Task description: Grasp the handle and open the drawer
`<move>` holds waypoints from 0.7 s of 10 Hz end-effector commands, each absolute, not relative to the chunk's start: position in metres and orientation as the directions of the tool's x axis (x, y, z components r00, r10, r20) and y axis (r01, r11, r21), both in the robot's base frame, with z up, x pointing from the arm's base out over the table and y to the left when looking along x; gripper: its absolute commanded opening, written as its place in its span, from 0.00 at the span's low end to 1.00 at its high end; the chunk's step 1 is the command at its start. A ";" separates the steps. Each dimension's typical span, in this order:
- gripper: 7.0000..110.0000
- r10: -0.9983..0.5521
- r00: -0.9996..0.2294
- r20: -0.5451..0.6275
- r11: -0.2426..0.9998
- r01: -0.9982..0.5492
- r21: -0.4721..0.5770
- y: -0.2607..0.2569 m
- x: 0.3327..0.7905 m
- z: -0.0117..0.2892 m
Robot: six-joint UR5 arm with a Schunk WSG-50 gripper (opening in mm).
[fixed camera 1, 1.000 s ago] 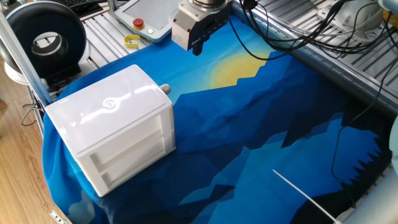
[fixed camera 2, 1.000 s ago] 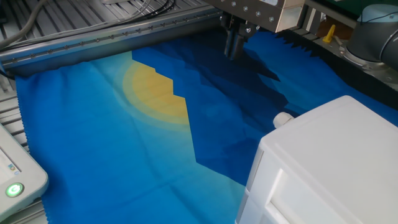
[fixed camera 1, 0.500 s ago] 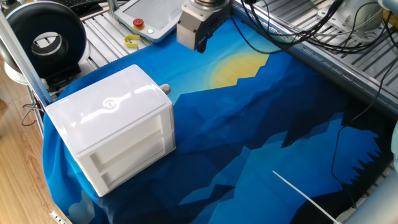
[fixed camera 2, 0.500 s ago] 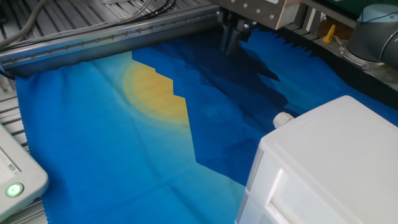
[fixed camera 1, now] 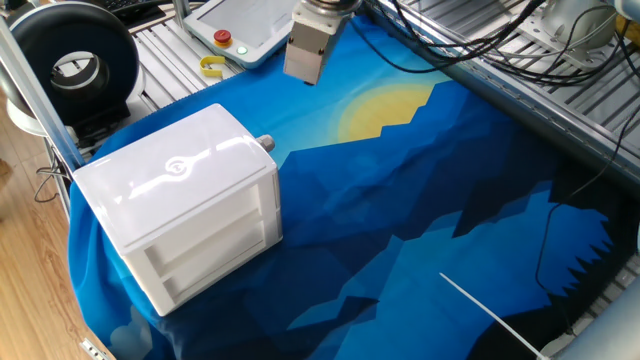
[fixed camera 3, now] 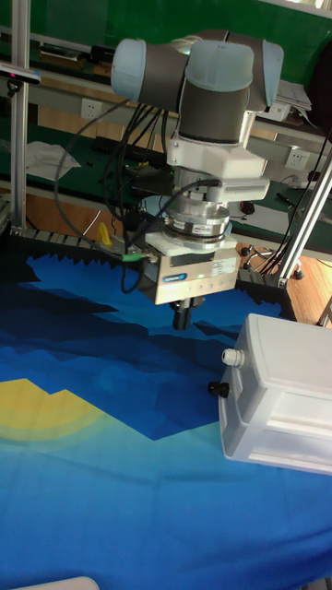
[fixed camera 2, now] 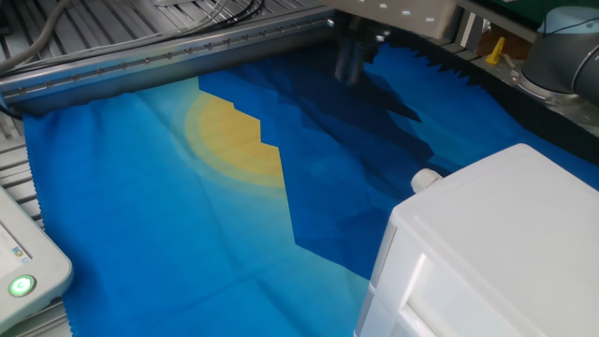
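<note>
Gripper hanging above blue cloth, fingers looking pressed together, grasping nothing. Handle sticking out of white cabinet, well apart from gripper; drawer shut. Cables trailing behind; red button beyond cloth.

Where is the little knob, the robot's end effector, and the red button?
handle (fixed camera 1: 265,143), one fixed view, its round grey end.
end effector (fixed camera 3: 183,318), tall fixed view, tip of its dark fingers.
red button (fixed camera 1: 222,38), one fixed view, its top.
</note>
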State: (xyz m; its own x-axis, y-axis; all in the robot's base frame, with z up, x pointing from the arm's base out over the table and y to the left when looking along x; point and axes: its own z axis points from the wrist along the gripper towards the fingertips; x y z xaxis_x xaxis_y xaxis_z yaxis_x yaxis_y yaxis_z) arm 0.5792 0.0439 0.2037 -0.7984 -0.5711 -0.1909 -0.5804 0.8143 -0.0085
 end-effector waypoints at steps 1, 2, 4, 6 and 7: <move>0.00 -0.699 -0.676 -0.231 0.702 -0.711 -0.042 0.075 0.575 0.213; 0.00 -0.702 -0.694 -0.159 0.711 -0.695 -0.108 0.065 0.565 0.214; 0.00 -0.783 -0.615 -0.086 0.620 -0.765 -0.176 0.062 0.555 0.211; 0.00 -0.874 -0.485 -0.021 0.481 -0.859 -0.173 0.058 0.548 0.207; 0.00 -0.883 -0.469 0.006 0.460 -0.868 -0.188 0.053 0.546 0.208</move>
State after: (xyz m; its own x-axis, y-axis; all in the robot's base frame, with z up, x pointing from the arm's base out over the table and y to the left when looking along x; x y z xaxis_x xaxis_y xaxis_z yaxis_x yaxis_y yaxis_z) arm 0.5542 0.0566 0.2071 -0.5765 -0.8146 -0.0642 -0.7992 0.5785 -0.1630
